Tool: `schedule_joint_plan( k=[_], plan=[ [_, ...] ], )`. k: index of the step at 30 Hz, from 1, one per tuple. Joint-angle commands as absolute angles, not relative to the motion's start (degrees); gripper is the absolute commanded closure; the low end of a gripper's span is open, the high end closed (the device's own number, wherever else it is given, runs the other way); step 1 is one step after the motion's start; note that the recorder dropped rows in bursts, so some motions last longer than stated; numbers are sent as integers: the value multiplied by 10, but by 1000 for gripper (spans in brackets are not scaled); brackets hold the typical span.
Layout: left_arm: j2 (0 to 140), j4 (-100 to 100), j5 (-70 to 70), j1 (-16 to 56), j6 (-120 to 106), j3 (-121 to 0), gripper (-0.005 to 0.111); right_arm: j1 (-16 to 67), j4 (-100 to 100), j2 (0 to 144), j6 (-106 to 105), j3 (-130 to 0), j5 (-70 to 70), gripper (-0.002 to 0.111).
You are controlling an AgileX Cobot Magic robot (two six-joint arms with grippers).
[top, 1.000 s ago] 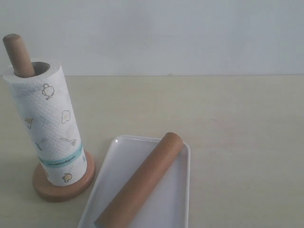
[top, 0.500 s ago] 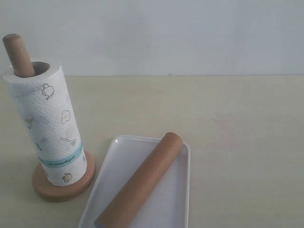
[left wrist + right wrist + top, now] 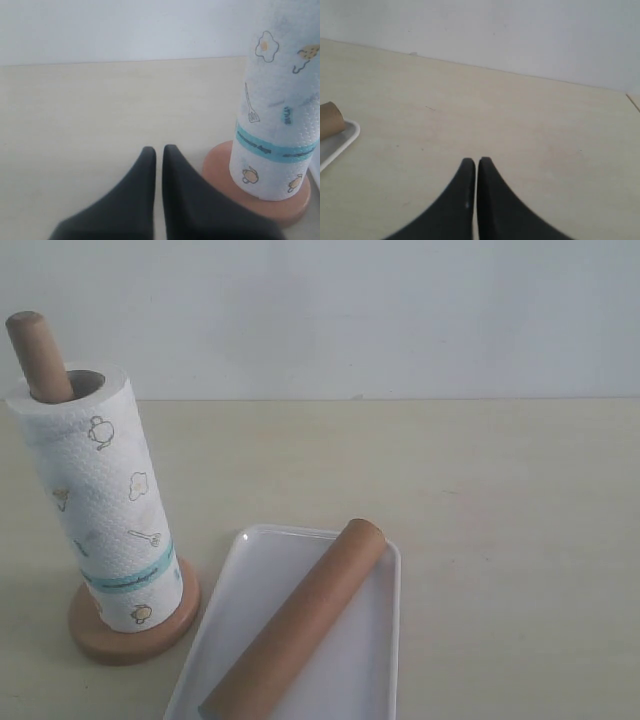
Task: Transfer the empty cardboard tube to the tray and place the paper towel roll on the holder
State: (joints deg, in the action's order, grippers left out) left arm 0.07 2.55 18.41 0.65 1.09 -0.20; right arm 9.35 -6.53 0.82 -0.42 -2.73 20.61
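While the two black fingers [image 3: 144, 167] of the left gripper [image 3: 159, 148] are sitting closed, tip almost against tip with only a thin slit between them, they are gripping nothing. They are pointing across the bare table [image 3: 480, 490] toward the pale wall [image 3: 350, 310], near the round wooden base of the holder [image 3: 215, 167] but not touching it. The right gripper [image 3: 476, 160] is showing the same closed, empty pinch, and it is aiming over open tabletop well away from the tray's corner [image 3: 340, 141].

On the holder [image 3: 105, 640], the paper towel roll [image 3: 105, 505] is standing upright, threaded over the thin pole, whose rounded top is poking out of the roll's core. Just beside the base, the white tray [image 3: 245, 585] is lying flat on the table. Inside it, the cardboard tube [image 3: 300, 625] is lying on its side, running diagonally, with its far end resting over the tray's far rim.

Both arms are holding their grippers low, angled down over the table.
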Motion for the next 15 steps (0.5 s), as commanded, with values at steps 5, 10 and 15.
schedule_joint_plan(
  k=[5, 10, 15],
  plan=[
    [0, 22, 182, 5, 15, 0, 103, 91, -50, 5, 12, 0, 185, 107],
    [0, 22, 182, 5, 15, 0, 103, 91, -50, 5, 12, 0, 186, 107],
    [0, 22, 182, 5, 15, 0, 103, 37, -51, 0, 12, 0, 192, 107]
  ],
)
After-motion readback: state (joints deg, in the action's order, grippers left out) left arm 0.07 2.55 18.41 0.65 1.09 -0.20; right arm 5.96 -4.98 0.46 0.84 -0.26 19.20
